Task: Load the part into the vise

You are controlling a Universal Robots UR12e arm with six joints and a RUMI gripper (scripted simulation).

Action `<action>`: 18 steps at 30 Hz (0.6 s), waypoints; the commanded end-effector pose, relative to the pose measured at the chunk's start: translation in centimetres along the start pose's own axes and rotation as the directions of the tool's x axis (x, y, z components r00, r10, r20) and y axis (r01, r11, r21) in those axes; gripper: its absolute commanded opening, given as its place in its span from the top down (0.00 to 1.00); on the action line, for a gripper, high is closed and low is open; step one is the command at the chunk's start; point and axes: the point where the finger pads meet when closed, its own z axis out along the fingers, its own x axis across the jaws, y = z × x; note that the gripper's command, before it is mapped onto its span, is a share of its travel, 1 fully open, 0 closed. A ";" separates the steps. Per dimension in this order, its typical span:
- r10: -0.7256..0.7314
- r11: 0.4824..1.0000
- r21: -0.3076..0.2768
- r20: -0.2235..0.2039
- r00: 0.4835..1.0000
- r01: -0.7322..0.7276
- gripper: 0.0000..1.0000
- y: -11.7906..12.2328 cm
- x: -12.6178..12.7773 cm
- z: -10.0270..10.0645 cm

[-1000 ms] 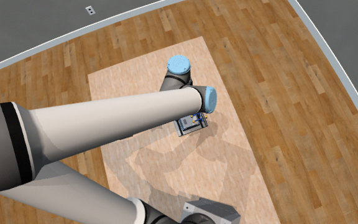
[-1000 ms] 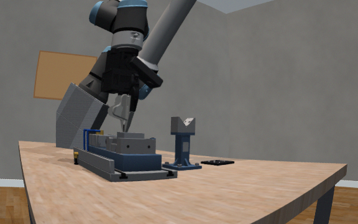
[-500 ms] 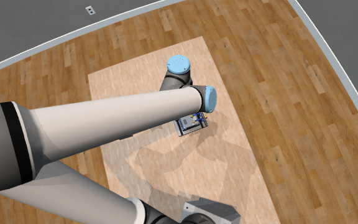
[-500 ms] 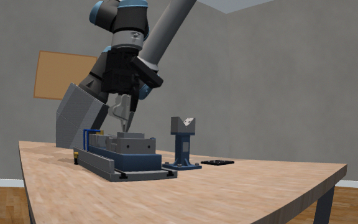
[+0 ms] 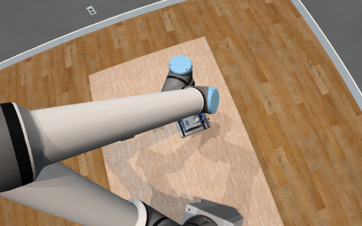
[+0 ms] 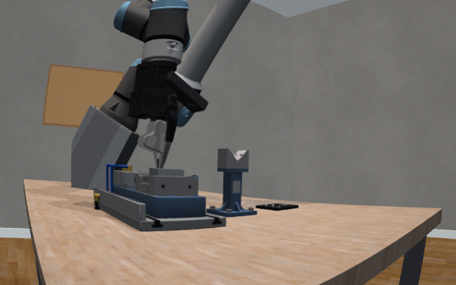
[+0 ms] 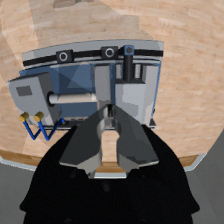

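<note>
The part, a light grey block (image 6: pixel 166 172) (image 7: pixel 131 97), lies between the jaws of the open vise (image 6: pixel 180 207) (image 7: pixel 77 77) and stands a little above the fixed jaw (image 6: pixel 176 185) (image 7: pixel 150 95). Its long side appears to be along that jaw. One end is at or near the work stop (image 7: pixel 128 65); contact cannot be told. The slot is not visible. The moving jaw (image 7: pixel 102 85) is on the cylinder rod side, with a narrow gap to the part. My gripper (image 6: pixel 158 166) (image 7: pixel 110 105) is shut and empty, its tips low over the gap side of the part. In the top view the arm hides it.
The V-block (image 6: pixel 233 161) on its blue stand is empty, to the right of the vise in the exterior view. The black infeed plate (image 6: pixel 277 207) lies beyond it with no part on it. The air cylinder (image 7: pixel 32 95) has yellow fittings and blue hoses.
</note>
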 end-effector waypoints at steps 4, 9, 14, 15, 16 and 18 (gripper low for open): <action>-0.001 1.000 -0.001 -0.002 1.000 0.001 1.00 0.0 0.1 -0.1; -0.001 1.000 -0.001 -0.002 1.000 0.001 1.00 0.0 0.1 -0.1; -0.001 1.000 -0.001 -0.002 1.000 0.001 1.00 0.0 0.0 -0.1; -0.001 1.000 -0.001 -0.002 1.000 0.001 1.00 0.0 -0.1 -0.1; -0.001 1.000 -0.001 -0.002 1.000 0.001 1.00 0.0 -0.1 -0.1; -0.001 1.000 -0.001 -0.002 1.000 0.001 1.00 0.0 -0.2 -0.1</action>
